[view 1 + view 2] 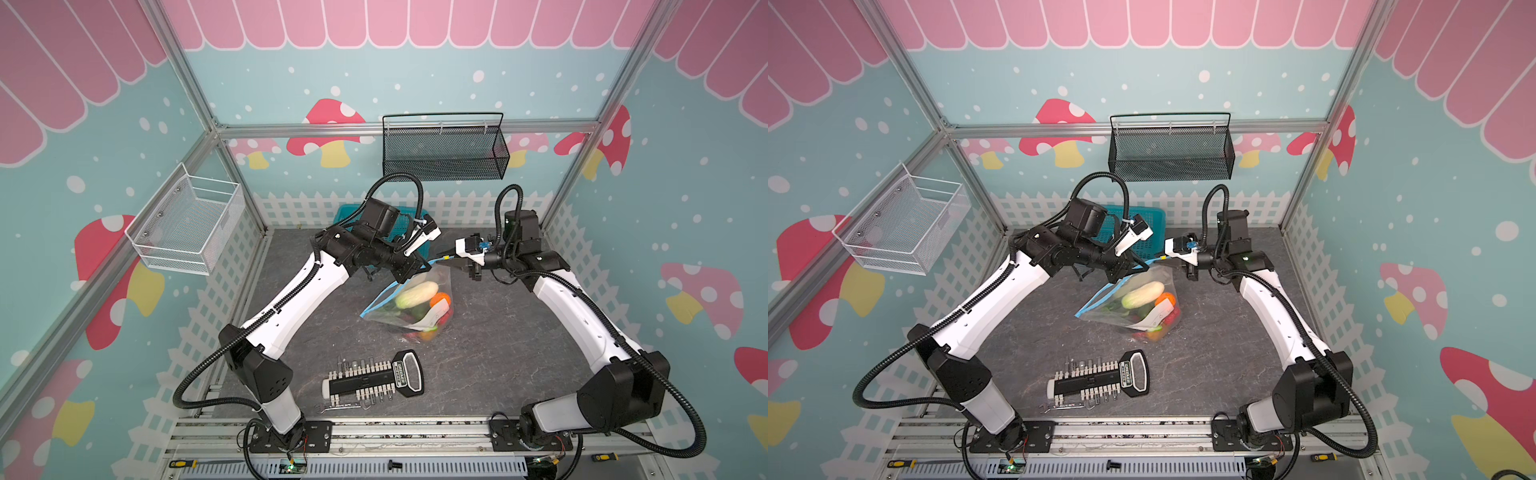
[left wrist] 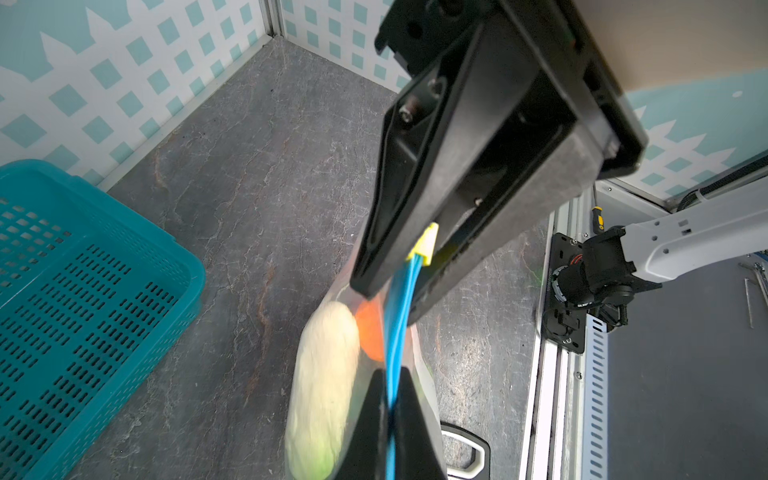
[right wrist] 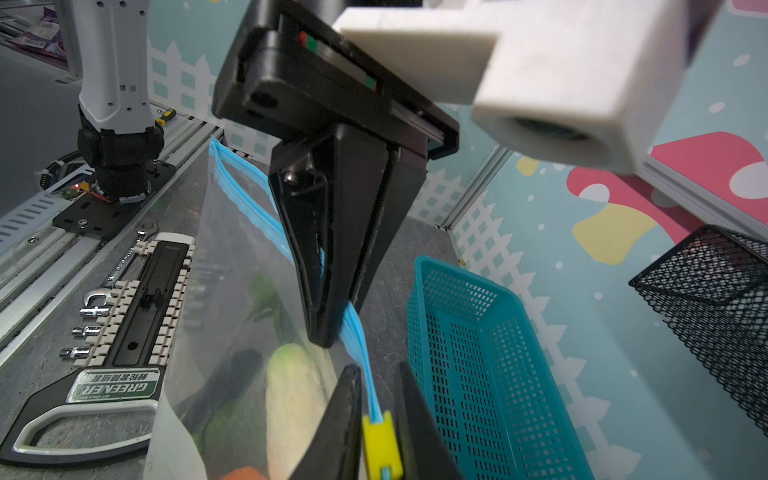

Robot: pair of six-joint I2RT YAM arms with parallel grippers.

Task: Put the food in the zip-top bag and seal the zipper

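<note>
In a top view the bag (image 1: 409, 309) sits mid-frame with the food (image 1: 417, 292) inside. Above it, the left gripper (image 3: 328, 338) is clamped on the zipper (image 3: 245, 193). The right gripper (image 3: 378, 368) is slightly parted around the tab (image 3: 382, 444) (barely touching). The tab may slip out, leaving the mouth unsealed.

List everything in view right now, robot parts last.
zip-top bag: one, clear, table centre
food: several, white-green, orange, red, green, inside the bag
zipper: one, light blue, along the bag's mouth
tab: one, yellow, zipper's end
plastic basket: one, teal, table back
tool set: one, black and white, table front
mesh basket: one, black, back wall
wire basket: one, white, left wall
screwdrivers: two, yellow-black handles, front rail
left gripper: one, black, shut on the zipper
right gripper: one, black, jaws flanking the tab, grip unclear
</note>
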